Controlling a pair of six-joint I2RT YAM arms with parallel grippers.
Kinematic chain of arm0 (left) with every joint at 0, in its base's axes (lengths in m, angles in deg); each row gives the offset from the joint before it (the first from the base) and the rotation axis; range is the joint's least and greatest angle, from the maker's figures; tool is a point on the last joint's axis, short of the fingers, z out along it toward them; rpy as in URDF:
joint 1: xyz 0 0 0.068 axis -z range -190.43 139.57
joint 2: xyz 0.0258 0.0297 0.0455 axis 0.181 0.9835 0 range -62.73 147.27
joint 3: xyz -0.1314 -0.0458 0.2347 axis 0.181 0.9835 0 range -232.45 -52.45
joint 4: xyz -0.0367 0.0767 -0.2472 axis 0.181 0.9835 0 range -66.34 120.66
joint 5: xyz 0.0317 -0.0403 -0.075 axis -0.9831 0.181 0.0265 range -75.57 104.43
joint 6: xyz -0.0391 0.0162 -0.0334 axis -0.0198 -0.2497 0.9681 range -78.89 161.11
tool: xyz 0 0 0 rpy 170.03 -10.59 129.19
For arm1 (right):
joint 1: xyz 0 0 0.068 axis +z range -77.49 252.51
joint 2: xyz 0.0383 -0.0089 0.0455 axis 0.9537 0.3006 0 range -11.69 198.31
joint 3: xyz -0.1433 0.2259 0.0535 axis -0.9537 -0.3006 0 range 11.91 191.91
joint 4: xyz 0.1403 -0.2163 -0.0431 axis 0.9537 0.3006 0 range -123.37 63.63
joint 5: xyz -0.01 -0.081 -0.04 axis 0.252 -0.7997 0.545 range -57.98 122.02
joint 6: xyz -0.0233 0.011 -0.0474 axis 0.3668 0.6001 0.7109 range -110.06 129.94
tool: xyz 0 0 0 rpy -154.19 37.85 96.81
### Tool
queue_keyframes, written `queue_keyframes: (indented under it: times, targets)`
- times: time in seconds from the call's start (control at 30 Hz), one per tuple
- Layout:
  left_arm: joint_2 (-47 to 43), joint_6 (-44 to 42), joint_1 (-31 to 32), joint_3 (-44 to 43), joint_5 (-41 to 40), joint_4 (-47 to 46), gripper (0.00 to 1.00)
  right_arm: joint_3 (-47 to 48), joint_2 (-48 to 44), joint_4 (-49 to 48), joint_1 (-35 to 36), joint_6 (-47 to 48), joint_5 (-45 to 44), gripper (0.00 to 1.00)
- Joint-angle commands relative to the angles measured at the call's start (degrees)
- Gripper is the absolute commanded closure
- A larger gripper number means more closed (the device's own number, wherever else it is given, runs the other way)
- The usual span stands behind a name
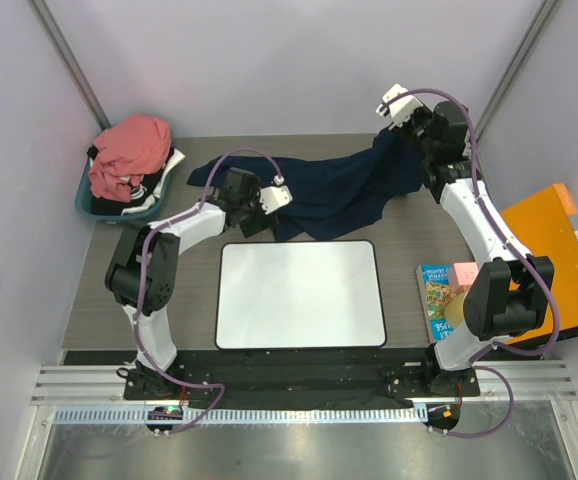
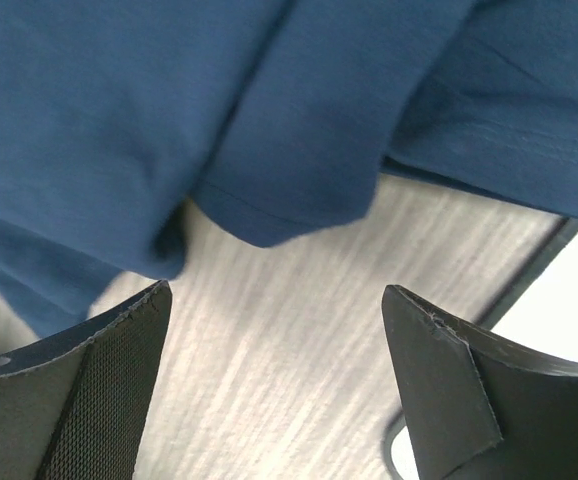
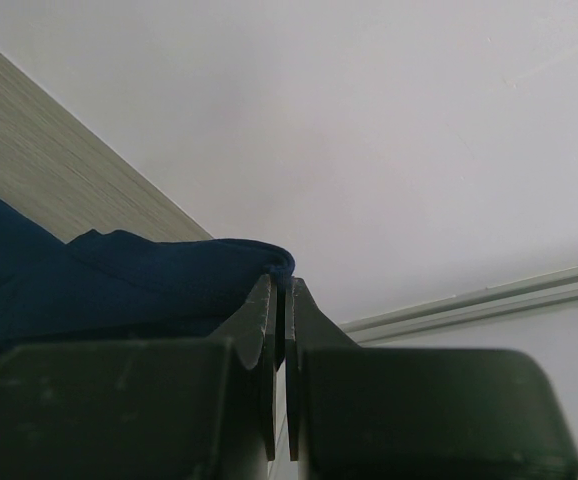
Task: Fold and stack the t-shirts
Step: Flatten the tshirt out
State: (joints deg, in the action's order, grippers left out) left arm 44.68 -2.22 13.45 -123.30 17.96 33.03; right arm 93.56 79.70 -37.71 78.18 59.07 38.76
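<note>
Top external. The navy t-shirt (image 1: 339, 190) lies crumpled across the far part of the table (image 1: 419, 240), beyond the white mat (image 1: 299, 295). Its right end is raised off the surface, hanging from the right gripper (image 1: 401, 138) at the far right. Its left end trails on the table toward the teal basket (image 1: 154, 205). The left gripper (image 1: 254, 218) sits at the shirt's near edge, just beyond the mat's far left corner. The salmon-pink t-shirt (image 1: 129, 155) is bunched on top of other clothes in the basket at far left. An orange panel (image 1: 549, 250) and a book (image 1: 439, 300) lie to the right of the mat.

Left wrist. The two fingers (image 2: 109, 390) stand wide apart with nothing between them. Bare wood-grain table shows in the gap. Navy cloth with a hemmed fold fills the upper half, close ahead of the fingertips but not touching them. A corner of the white mat shows at lower right.

Right wrist. The fingers (image 3: 259, 320) are pressed together, pinching a rolled edge of navy cloth at their tips. The cloth drapes away to the left, with the table below it and a pale wall (image 3: 419, 120) behind.
</note>
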Motion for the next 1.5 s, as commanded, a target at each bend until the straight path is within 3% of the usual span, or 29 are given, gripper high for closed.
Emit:
queue_keyframes:
  times: [0.0, 0.4, 0.67, 0.93, 1.03, 1.07, 1.17, 1.33, 1.47]
  targets:
    - [-1.2, 2.5, -0.1, 0.0, 1.4, -0.4, 0.15, 1.4, -1.3, -3.4, 0.5, -1.5, -0.2, 0.99]
    - [1.7, 7.3, 1.0, -1.7, 2.9, -0.3, 0.20, 1.3, -1.1, -3.3, 0.7, -1.5, 0.0, 0.99]
    - [8.4, 10.8, 1.8, -4.6, -2.1, -5.1, 0.24, 0.9, -0.7, -3.8, 0.7, -1.8, -0.1, 0.99]
    - [10.1, 10.8, 1.8, -6.7, -3.1, -5.0, 0.46, 0.7, -0.6, -4.4, 0.7, -1.1, -0.2, 0.99]
    - [9.0, 9.6, 1.8, -6.6, -3.0, -3.1, 0.65, 0.7, -0.5, -4.5, 0.7, -0.7, -0.3, 0.99]
    - [8.5, 9.2, 1.7, -6.5, -3.1, -2.4, 0.78, 0.7, -0.4, -4.5, 0.7, -0.8, -0.3, 0.99]
    - [6.1, 8.2, 1.5, -6.2, -3.0, 0.6, 1.00, 0.8, -0.4, -4.8, 0.7, -0.2, -0.4, 0.99]
    - [-0.2, 6.3, 0.1, -6.8, -3.3, 3.8, 1.00, 1.2, -0.3, -5.1, 0.7, 0.9, -1.1, 0.99]
    - [-2.9, 5.0, -2.5, -13.8, -7.7, 5.0, 1.00, 2.6, 0.8, -6.3, 0.7, 1.7, -3.7, 0.99]
